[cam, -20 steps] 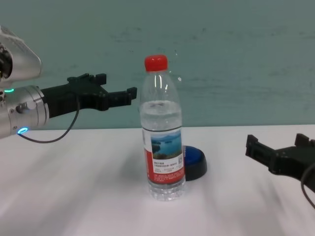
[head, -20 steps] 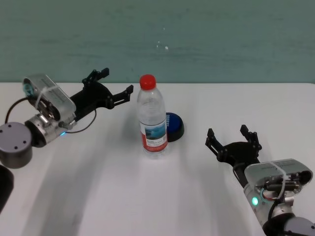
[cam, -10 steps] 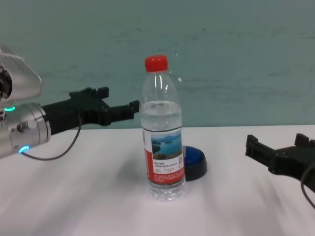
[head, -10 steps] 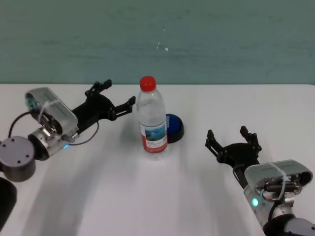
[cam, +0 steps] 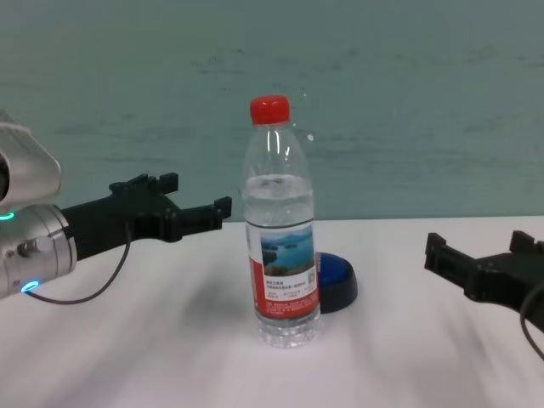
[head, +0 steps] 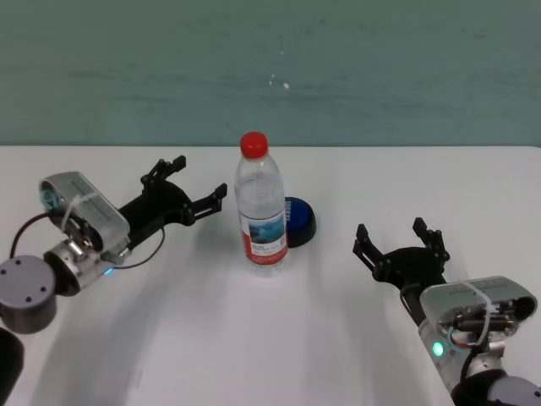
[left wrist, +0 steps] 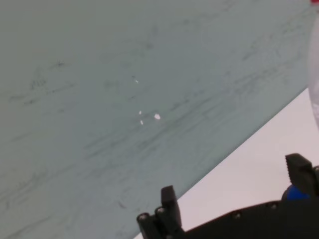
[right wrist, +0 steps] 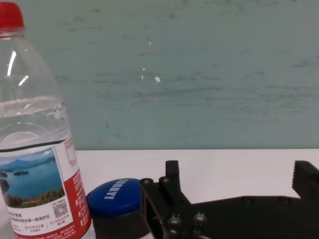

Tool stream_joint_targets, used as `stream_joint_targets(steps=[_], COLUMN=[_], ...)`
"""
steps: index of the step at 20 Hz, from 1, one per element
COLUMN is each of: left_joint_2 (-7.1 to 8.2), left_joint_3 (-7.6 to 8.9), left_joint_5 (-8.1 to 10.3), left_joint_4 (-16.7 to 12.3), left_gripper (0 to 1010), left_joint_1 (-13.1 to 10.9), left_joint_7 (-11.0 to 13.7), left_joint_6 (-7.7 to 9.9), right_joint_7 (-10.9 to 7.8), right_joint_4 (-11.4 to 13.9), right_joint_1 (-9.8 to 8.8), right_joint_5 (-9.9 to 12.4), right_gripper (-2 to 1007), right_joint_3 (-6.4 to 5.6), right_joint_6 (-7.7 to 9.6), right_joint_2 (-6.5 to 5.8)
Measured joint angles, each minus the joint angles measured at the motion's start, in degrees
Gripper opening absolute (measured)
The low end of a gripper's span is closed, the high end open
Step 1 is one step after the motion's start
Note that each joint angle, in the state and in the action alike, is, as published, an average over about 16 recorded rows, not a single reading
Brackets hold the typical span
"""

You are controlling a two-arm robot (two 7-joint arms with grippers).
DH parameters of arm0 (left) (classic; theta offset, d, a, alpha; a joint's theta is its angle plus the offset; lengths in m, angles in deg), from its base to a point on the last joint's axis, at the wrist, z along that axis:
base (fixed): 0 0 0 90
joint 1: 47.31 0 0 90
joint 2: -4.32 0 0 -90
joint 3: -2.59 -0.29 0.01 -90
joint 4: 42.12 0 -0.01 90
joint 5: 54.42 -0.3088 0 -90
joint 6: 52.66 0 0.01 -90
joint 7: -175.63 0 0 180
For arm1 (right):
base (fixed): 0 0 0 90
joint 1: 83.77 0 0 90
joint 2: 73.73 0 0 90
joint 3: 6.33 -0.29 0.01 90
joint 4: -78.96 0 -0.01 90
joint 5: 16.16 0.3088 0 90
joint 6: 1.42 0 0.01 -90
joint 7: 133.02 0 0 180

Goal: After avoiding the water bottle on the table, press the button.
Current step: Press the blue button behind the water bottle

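Observation:
The water bottle (head: 260,210) stands upright mid-table, clear with a red cap and red-and-white label; it also shows in the chest view (cam: 282,246). The blue button (head: 301,218) sits on its black base just behind and to the right of the bottle, partly hidden by it in the chest view (cam: 337,277). My left gripper (head: 200,176) is open and empty, left of the bottle at about shoulder height, not touching it (cam: 195,192). My right gripper (head: 390,230) is open and empty, low over the table, right of the button (right wrist: 117,196).
The white table (head: 254,338) spreads wide in front of the bottle. A teal wall (head: 270,68) closes off the far edge. In the left wrist view the button (left wrist: 294,193) shows as a blue patch by one fingertip.
My left gripper has come down and a little nearer, staying left of the bottle. The bottle, the button and my right arm have not moved.

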Motion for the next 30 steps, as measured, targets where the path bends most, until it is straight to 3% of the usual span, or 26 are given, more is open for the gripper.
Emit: stream_joint_targets(steps=[11,30], left_joint_2=[0.57,1.15], left_joint_3=[0.53,0.73], left_joint_5=[-0.28,-0.76], left_joint_4=[-0.17,-1.2], left_gripper=[1000,1000], left_joint_1=[-1.87,-2.8], left_joint_7=[-0.14,-0.02], left_joint_6=[-0.22,0.12], right_joint_7=[0.0,0.0], right_joint_4=[0.0,0.0], right_joint_1=[0.0,0.0], right_joint_5=[0.0,0.0], right_gripper=[1003,1003], right_joint_3=[0.0,0.0], right_joint_6=[0.0,0.0], right_joint_2=[0.0,0.0])
